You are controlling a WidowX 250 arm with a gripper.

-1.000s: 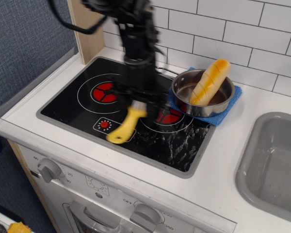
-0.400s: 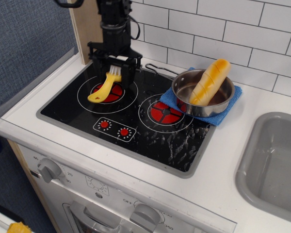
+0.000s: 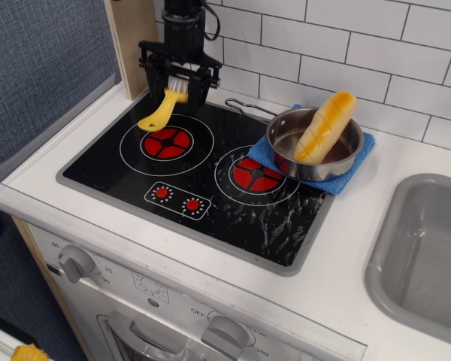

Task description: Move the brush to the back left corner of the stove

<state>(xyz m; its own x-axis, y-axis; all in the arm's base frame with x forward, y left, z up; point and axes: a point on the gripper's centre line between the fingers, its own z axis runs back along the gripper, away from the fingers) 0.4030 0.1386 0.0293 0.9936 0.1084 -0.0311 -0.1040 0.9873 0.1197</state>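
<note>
Black end effector (image 3: 179, 85) clamped on bristle end of small yellow plastic brush (image 3: 160, 113); handle slants down-left over glossy black stove (image 3: 135, 177).

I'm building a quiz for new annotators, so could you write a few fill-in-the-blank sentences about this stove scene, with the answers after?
1. The gripper is shut on the bristle end of the yellow ____.
2. The brush hangs over the back ____ part of the stove.
3. The bread loaf leans in a metal ____.
4. The pan sits on a ____ cloth.

Missing words: brush; left; pan; blue
</note>
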